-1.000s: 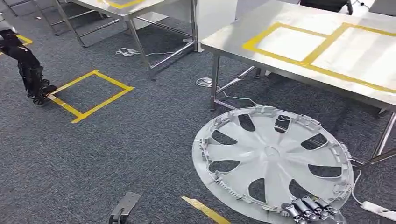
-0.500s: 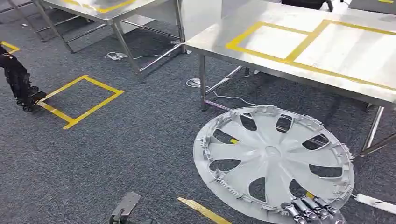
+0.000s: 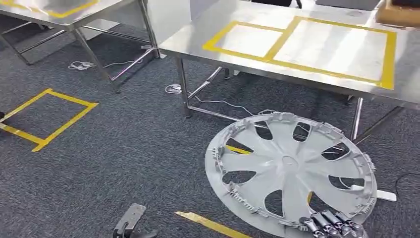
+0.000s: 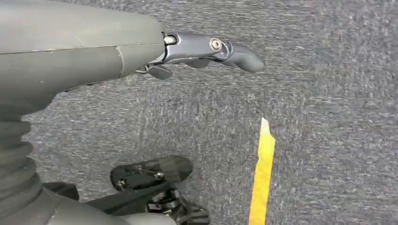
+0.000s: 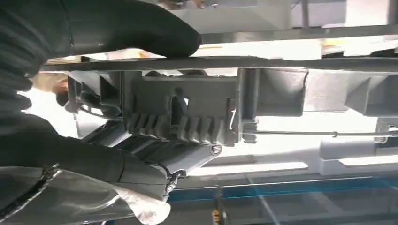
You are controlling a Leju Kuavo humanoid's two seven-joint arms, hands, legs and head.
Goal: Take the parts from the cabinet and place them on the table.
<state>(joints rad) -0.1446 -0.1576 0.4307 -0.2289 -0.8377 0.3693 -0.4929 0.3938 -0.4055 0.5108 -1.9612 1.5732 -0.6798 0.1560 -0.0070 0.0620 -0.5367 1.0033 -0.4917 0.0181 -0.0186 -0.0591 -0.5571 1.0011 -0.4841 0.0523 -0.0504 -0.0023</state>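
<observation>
While gripped at its near rim by the right hand, the grey hubcap hangs tilted above the carpet, in front of a steel table marked with yellow tape rectangles. Right wrist view: thumb over the rim's edge, dark fingers under its ribbed clips, clamping the hubcap. Left hand hangs low over the carpet, holding nothing, fingers slightly bent and close together. Yellow tape strip lies on the floor; a second table stands far left
</observation>
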